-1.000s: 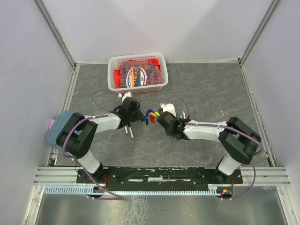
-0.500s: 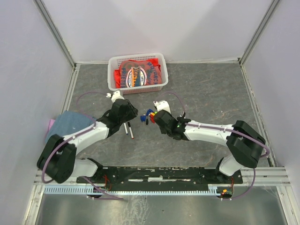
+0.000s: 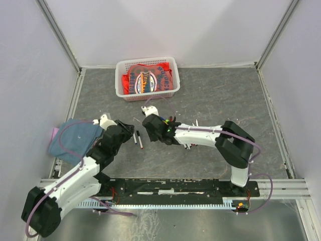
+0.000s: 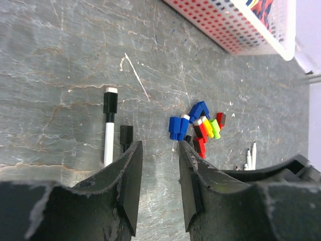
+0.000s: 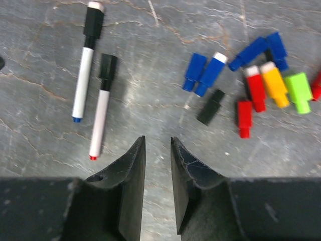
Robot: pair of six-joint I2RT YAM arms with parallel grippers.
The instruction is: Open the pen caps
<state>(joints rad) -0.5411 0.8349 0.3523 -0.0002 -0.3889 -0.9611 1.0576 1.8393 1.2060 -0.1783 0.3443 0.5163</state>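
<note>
1. The pen caps [image 5: 256, 88] mostly lie loose in a small heap on the worktop [image 5: 150, 40], ahead and to the right of the right pincer [image 5: 158, 140]. They are blue, red, orange, green and one black, touching or just beside one another.
2. Ahead and to the left of that pincer lie two pens [image 5: 83, 80], side by side. Each has a black cap [image 5: 93, 22] that looks still seated on its white barrel.
3. The right pincer's jaws stand narrowly parted with nothing between them.
4. The left pincer [image 4: 159, 145] is also parted and empty. The heap lies just beyond its tips, and thin white pens [image 4: 251, 156], seemingly bare of caps, lie off to its right.
5. Most of the job seems done. The two black caps look like all that is left to pull.
</note>
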